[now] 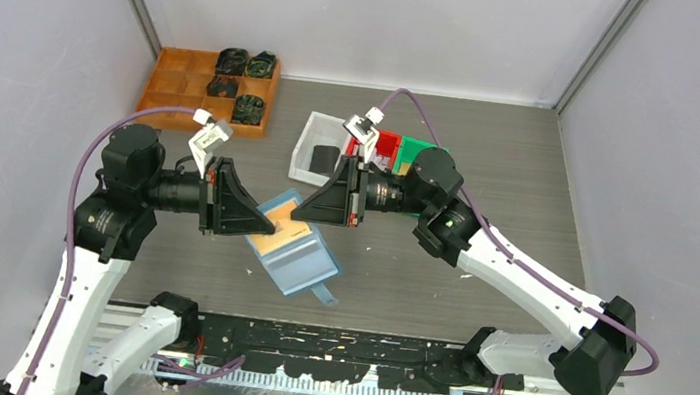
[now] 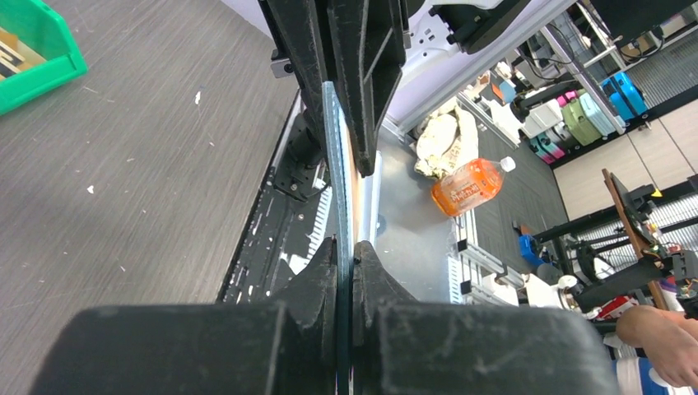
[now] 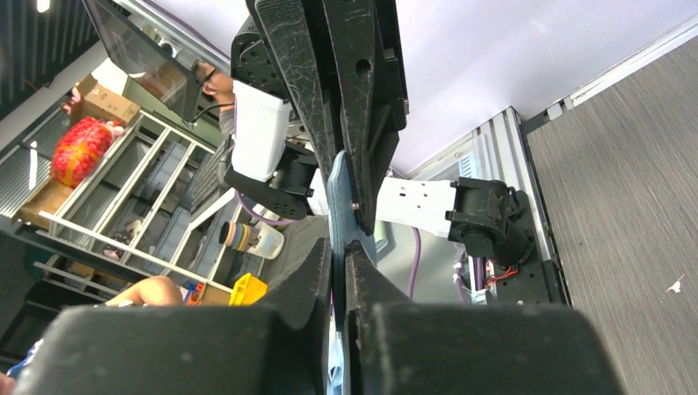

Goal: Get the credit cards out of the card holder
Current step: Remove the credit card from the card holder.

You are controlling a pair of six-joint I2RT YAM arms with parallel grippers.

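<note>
From the top camera I see the slate-blue card holder (image 1: 302, 264) lying open between my two arms, over the near middle of the table (image 1: 529, 179). A tan-orange credit card (image 1: 272, 240) shows on its inner face. The left gripper (image 1: 241, 212) bites the holder's left edge, and the right gripper (image 1: 302, 210) meets its upper edge where the card's corner shows. Behind them a white bin (image 1: 312, 132), a red bin (image 1: 388, 144) and a green bin (image 1: 419, 149) stand side by side, and a wooden tray (image 1: 173, 85) sits at the far left. On the left wrist camera, my fingers (image 2: 317, 284) are pinched tight on the holder, which I see edge-on as a thin blue sheet. It runs straight up into the right arm's fingers, and a faint tan line runs beside the blue there. On the right wrist camera, my fingers (image 3: 317, 276) stand almost closed on the same thin blue edge, which runs on to the left arm's fingers opposite. I cannot tell whether the card is in that pinch too.
</note>
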